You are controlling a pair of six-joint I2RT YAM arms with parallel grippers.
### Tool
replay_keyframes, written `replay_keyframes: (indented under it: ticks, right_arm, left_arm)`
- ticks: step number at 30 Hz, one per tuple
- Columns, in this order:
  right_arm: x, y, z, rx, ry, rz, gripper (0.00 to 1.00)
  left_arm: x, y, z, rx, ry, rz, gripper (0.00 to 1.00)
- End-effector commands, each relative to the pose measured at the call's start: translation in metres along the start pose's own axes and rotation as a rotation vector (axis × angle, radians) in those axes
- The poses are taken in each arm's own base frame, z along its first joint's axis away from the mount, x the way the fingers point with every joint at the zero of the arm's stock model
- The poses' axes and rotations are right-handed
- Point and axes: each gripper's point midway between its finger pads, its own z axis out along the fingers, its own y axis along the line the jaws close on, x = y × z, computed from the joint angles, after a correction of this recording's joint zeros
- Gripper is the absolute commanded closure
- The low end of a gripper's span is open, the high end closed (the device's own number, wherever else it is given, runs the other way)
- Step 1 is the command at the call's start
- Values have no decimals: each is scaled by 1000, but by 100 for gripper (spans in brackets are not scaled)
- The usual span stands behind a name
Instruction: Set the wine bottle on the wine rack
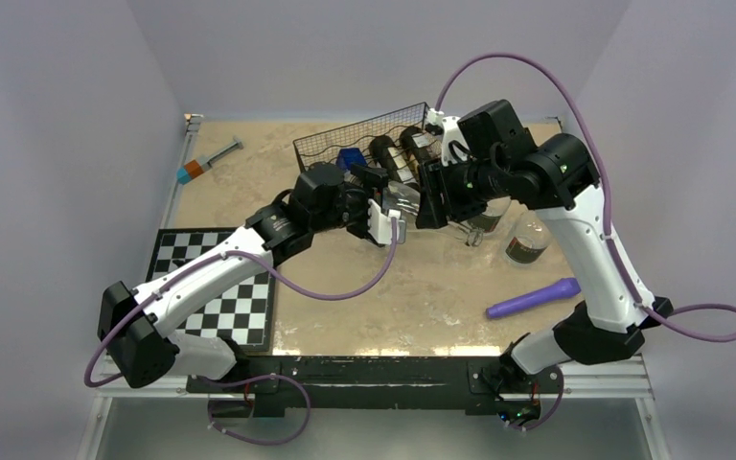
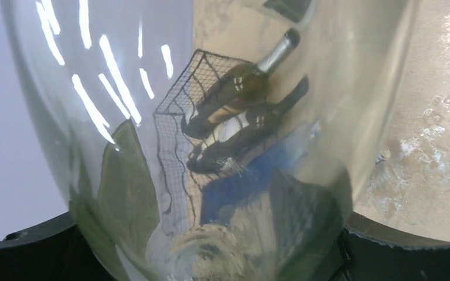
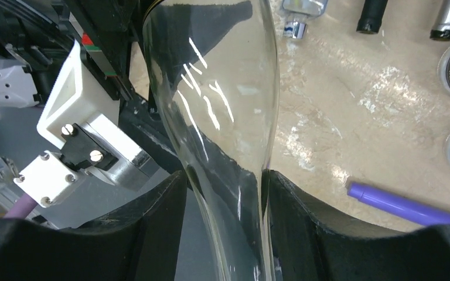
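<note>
The sandy table [image 1: 422,287] carries the wine rack [image 1: 331,144] at its far edge. Its open front faces the arms, and two filled bottles [image 1: 384,153] [image 1: 414,146] already lie in its right-hand part. A blue object [image 1: 350,158] that cannot be identified sits just beside them, and the mesh to the left of it looks free. Both arms meet just in front of the rack, with the clear wine bottle [image 1: 402,199] held off the table between them. The step in hand looks like a handover. The left gripper [image 1: 388,218] clasps the bottle's wide body [image 2: 94,88], its fingers spread far apart around the glass. The right gripper [image 3: 225,228] is around the narrower part [image 3: 222,105], with a finger on each side but not yet closed on it. The next move probably calls for the right gripper to close and the left to let go, so the right can level the bottle and slide it into a free trough. The left arm lies between the bottle and the free end of the rack, so it would likely have to back away first. The stored bottles' necks jut forward, close to the route. Two more glass bottles [image 1: 484,218] [image 1: 527,240] sit near the right forearm, within reach of a swing. A checkerboard [image 1: 213,287], a purple pen-like stick [image 1: 534,298] and a syringe-like item [image 1: 209,161] lie well apart from the work.
</note>
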Motion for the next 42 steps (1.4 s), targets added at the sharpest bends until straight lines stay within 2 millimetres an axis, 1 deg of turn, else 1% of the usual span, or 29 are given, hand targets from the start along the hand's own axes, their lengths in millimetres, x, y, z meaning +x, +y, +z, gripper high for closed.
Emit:
replay_keyframes:
  ticks: [1, 3, 5, 12, 16, 18, 20, 22, 24, 26, 27, 29, 33, 40, 41, 42]
  right_arm:
    - [12, 13, -9, -86, 15, -14, 43]
    - [15, 14, -4, -94, 36, -8, 41]
    - [16, 12, 3, -91, 49, -10, 41]
    - [19, 6, 25, -73, 87, -15, 41]
    - [22, 6, 33, -72, 111, -10, 44]
    - [21, 2, 37, -54, 100, 5, 49]
    - [21, 1, 39, -43, 91, 21, 52]
    - [21, -1, 42, -33, 90, 36, 53]
    - [24, 0, 43, -38, 99, 41, 47]
    - [26, 0, 44, -46, 103, 41, 38]
    - [27, 0, 45, -49, 103, 40, 35]
    - [28, 1, 46, -58, 103, 33, 34]
    - [31, 1, 48, -62, 107, 32, 38]
    - [39, -1, 49, -64, 145, 13, 35]
    - [40, -2, 50, -63, 149, 11, 37]
    - [41, -2, 51, -63, 155, 9, 43]
  left_arm:
    - [-52, 82, -25, -253, -146, 79, 100]
    - [-49, 80, -24, -251, -136, 87, 100]
    - [-53, 88, -26, -285, -149, 107, 100]
    - [-49, 88, -23, -274, -126, 156, 100]
    - [-48, 93, -23, -292, -115, 154, 100]
    - [-49, 97, -25, -289, -113, 104, 100]
    - [-46, 96, -24, -257, -97, 54, 100]
    - [-43, 95, -22, -249, -86, 40, 100]
    - [-40, 96, -21, -255, -74, 37, 100]
    - [-39, 98, -19, -259, -68, 41, 100]
    - [-39, 98, -19, -262, -70, 46, 100]
    - [-40, 101, -19, -271, -74, 54, 100]
    - [-43, 107, -19, -287, -78, 62, 100]
    - [-41, 114, -18, -306, -70, 81, 100]
    - [-41, 114, -18, -306, -69, 80, 100]
    - [-41, 116, -19, -310, -69, 80, 100]
